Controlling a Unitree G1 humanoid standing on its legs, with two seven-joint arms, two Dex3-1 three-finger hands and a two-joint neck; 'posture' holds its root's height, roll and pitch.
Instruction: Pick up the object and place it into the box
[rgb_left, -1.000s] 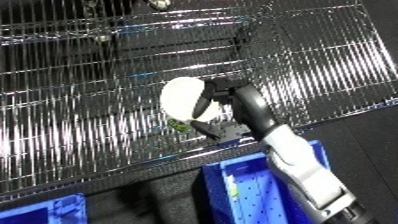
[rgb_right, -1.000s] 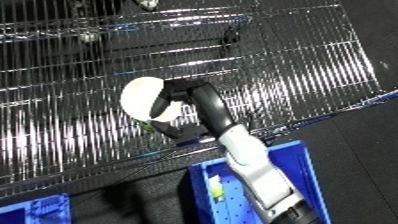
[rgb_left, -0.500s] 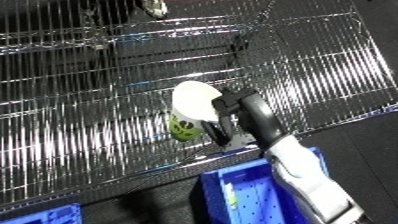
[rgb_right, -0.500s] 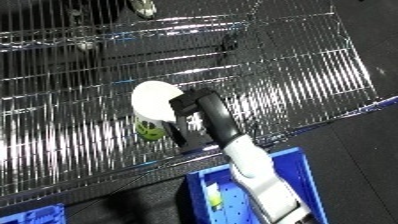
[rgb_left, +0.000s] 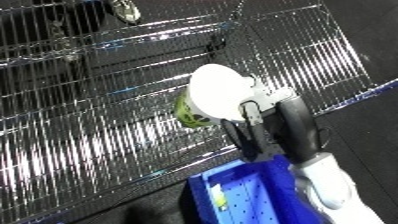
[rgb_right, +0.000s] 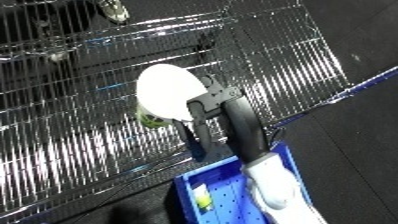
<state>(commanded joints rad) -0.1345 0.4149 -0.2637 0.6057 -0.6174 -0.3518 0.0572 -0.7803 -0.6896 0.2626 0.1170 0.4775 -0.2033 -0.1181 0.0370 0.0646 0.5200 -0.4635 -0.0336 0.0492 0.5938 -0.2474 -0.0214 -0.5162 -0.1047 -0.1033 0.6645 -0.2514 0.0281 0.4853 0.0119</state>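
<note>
A round container with a white lid and a green label is tilted over the wire shelf. My right hand is shut on it from the right side, its black fingers curled round the body under the lid. The white forearm runs down to the lower right. Below the hand, at the front edge of the shelf, stands the blue bin. My left hand shows in neither view.
A small yellow-green thing lies inside the bin. A raised wire rim runs along the shelf's back and right side. Dark floor lies to the right of the shelf.
My right hand has lifted the container up off the shelf, so the white lid looks larger. The view has also shifted.
</note>
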